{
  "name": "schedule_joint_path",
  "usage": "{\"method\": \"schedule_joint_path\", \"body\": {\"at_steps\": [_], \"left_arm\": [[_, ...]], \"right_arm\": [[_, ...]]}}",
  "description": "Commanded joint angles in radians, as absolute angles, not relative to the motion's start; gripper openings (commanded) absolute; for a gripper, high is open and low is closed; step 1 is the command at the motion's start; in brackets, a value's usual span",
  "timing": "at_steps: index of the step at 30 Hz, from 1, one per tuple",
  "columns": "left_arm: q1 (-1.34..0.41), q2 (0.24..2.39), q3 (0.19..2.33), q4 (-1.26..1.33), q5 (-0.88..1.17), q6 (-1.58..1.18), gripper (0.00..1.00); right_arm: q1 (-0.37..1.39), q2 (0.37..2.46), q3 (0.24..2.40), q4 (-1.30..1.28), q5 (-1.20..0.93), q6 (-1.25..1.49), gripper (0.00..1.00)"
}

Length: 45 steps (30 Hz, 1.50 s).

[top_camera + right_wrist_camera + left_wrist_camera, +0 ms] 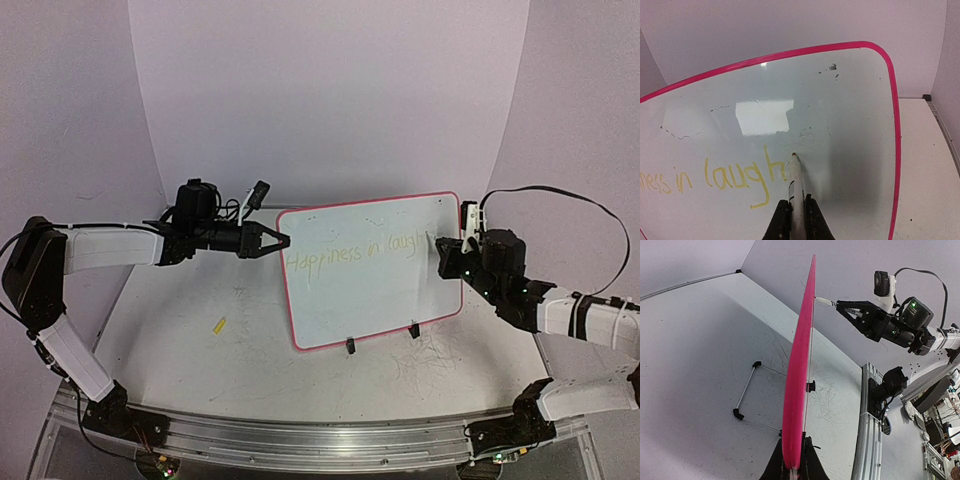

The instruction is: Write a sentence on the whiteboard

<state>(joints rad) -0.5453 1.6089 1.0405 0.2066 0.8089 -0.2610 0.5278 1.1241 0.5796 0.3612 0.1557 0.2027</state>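
Observation:
The whiteboard (370, 270), white with a red-pink rim, stands upright on two black clip feet. My left gripper (283, 241) is shut on its left edge, seen edge-on as a pink band (797, 390). My right gripper (445, 254) is shut on a white marker (796, 192) whose tip touches the board (840, 115) just right of the "h". The sentence (355, 253) in faint yellow reads "Happiness in laugh"; the right wrist view shows "ness in laugh" (735, 175).
A small yellow marker cap (218, 325) lies on the scuffed tabletop (240, 370) left of the board. A wire stand (747, 395) props the board from behind. An aluminium rail (300, 440) runs along the near edge.

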Motion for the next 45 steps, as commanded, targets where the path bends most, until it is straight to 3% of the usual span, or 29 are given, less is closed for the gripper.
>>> {"method": "schedule_joint_path", "body": {"at_steps": [1,33,40,45], "left_arm": [[-0.568,1.593,1.066,0.150,0.778,-0.212,0.00],[-0.569,1.597,1.066,0.150,0.776,-0.211,0.00],[-0.570,1.596,1.066,0.150,0.775,-0.210,0.00],[-0.569,1.596,1.066,0.151,0.775,-0.210,0.00]], "right_arm": [[0.525,1.126,0.613,0.426,0.129,0.180,0.00],[0.543,1.111,0.525,0.345,0.165,0.254,0.00],[0.542,1.080,0.540,0.345,0.258,0.261,0.00],[0.542,1.048,0.548,0.399,0.172,0.233,0.00]]}}
